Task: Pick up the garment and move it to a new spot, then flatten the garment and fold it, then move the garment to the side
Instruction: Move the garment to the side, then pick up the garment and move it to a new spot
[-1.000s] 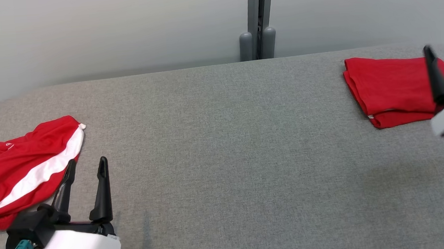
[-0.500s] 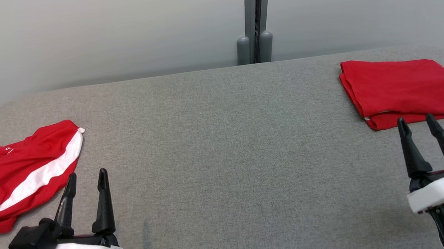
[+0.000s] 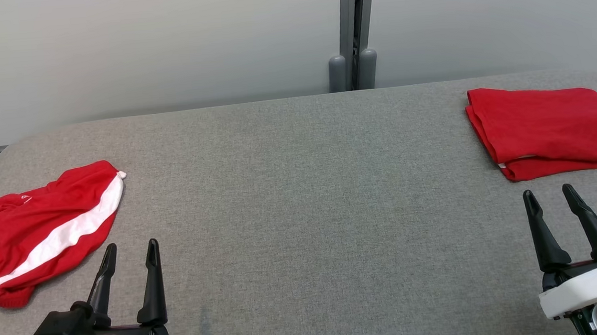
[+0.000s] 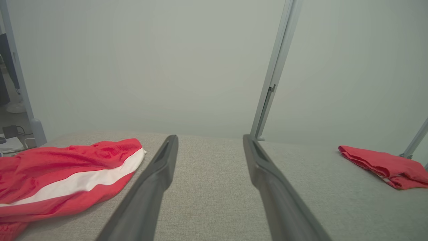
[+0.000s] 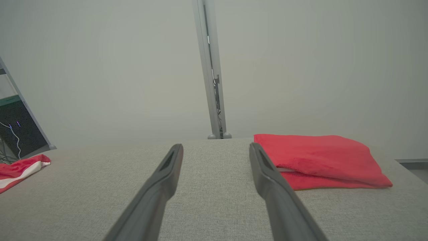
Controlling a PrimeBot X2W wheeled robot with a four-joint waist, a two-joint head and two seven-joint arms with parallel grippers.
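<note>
Nearest me, L gripper (image 3: 131, 244) sits bottom left of head view. Both long dark fingers are spread apart w/ nothing btwn them, and its white wrist housing is cut off by the frame edge. R gripper (image 3: 547, 190) is at bottom right, fingers likewise apart and empty, body partly out of frame. Both are over the grey woven-fabric tabletop (image 3: 300, 188).

Just left of the L fingers lies the crumpled red garment with a broad white stripe (image 3: 45, 232), unfolded. Its left end runs off frame, so I can't see the full shape. There's a small white mark on its upper red part, too small to read.

Farther back on the right, a gap past the R fingertips, the neatly folded plain red garment (image 3: 548, 129) lies near the table's far right corner, its right edge clipped. A sliver of white shows at its front fold, no text legible.

Beyond the table: grey metal upright post (image 3: 354, 27) against a pale wall (image 3: 137, 42). R wrist view has a dark unit w/ cables (image 5: 16, 134) at far left, mostly cut off.
</note>
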